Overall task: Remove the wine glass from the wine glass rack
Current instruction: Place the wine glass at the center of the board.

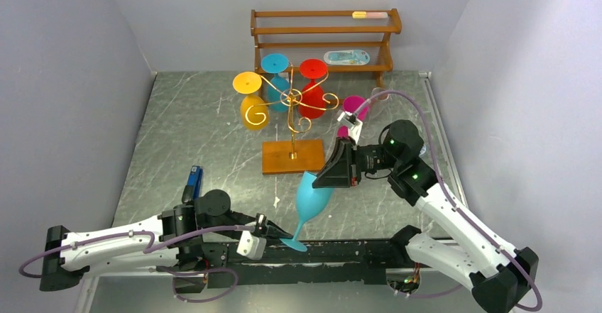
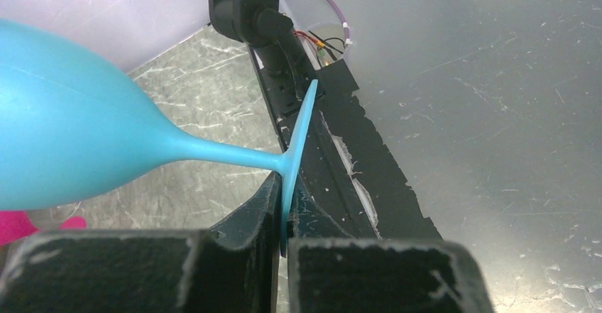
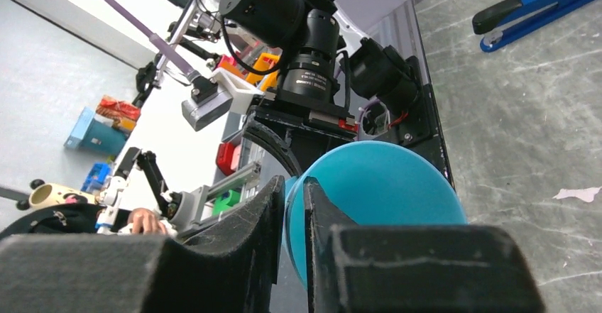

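Note:
A light-blue wine glass (image 1: 311, 198) hangs tilted between both grippers, off the rack, near the table's front edge. My left gripper (image 1: 278, 233) is shut on its round foot, seen edge-on in the left wrist view (image 2: 297, 146) between the jaws (image 2: 284, 213). My right gripper (image 1: 328, 177) is still slightly open around the bowl's rim (image 3: 383, 185), one finger inside and one outside (image 3: 294, 206). The gold wine glass rack (image 1: 292, 100) on its rectangular wooden base stands behind, with yellow (image 1: 250, 99), teal (image 1: 275, 68) and red (image 1: 312, 91) glasses hanging on it.
A three-tier wooden shelf (image 1: 323, 36) stands at the back wall. A magenta glass (image 1: 353, 107) is right of the rack, behind the right arm. A blue stapler (image 1: 194, 182) lies at the left, also in the right wrist view (image 3: 539, 8). A black strip (image 2: 369, 178) edges the table front.

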`<state>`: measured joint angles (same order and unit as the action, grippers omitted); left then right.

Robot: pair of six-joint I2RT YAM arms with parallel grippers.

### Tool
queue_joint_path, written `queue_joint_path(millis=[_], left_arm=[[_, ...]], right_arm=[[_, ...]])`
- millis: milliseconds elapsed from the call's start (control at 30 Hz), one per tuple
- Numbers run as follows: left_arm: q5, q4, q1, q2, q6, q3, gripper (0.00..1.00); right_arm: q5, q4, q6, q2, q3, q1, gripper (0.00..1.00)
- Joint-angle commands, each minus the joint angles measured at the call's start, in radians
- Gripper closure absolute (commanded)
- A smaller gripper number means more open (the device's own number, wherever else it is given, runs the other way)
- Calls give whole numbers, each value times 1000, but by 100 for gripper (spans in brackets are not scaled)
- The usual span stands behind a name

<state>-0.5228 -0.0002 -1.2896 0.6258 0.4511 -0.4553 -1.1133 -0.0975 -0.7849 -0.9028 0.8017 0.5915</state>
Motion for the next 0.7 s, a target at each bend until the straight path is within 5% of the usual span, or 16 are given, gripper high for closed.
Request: queue_joint_path(millis=[0,100,333,667], left_arm=[[27,26,3,4,-42,-6,95],[24,32,3,3,-48,-10,95],[16,-74,3,21,23,-68,95],[3,-86,3,8,-13,-107,95]], right_arm=[[-26,-13,-11,61,-12,26,79],[-7,-2,-11,82,-7,27,80],[41,-54,-81,119,-11,32,100],[79,-6,-67,108,-9,35,100]])
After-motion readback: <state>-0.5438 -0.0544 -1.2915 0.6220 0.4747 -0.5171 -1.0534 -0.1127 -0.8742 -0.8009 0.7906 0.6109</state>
